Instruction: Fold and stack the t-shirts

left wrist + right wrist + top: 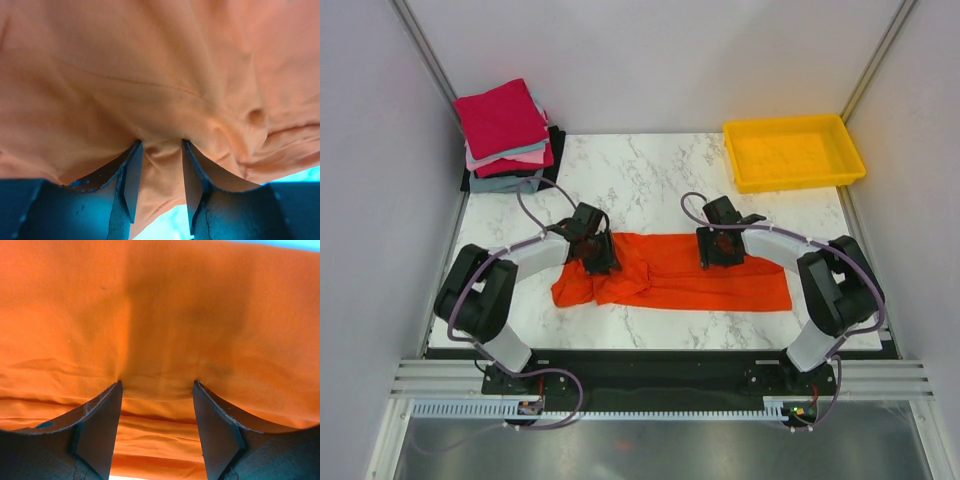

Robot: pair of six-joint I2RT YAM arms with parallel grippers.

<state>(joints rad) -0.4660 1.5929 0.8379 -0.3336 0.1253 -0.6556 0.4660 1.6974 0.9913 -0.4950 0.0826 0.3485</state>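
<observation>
A bright orange-red t-shirt [680, 282] lies folded into a long band across the middle of the marble table [650, 175], its left end bunched. My left gripper [598, 262] presses down on the shirt's left part, my right gripper [712, 255] on its upper middle. In the left wrist view the left gripper [161, 142] is partly closed, with a ridge of the orange cloth [150, 75] between the fingers. In the right wrist view the right gripper [157, 382] is open wide, tips against flat cloth [165, 315]. Folded t-shirts are stacked at the back left, crimson [502, 115] on top.
The stack shows pink [528, 157], grey-blue [505, 183] and black [556, 145] layers under the crimson one. A yellow plastic tray [745, 165] sits at the back right corner. Grey walls close in both sides.
</observation>
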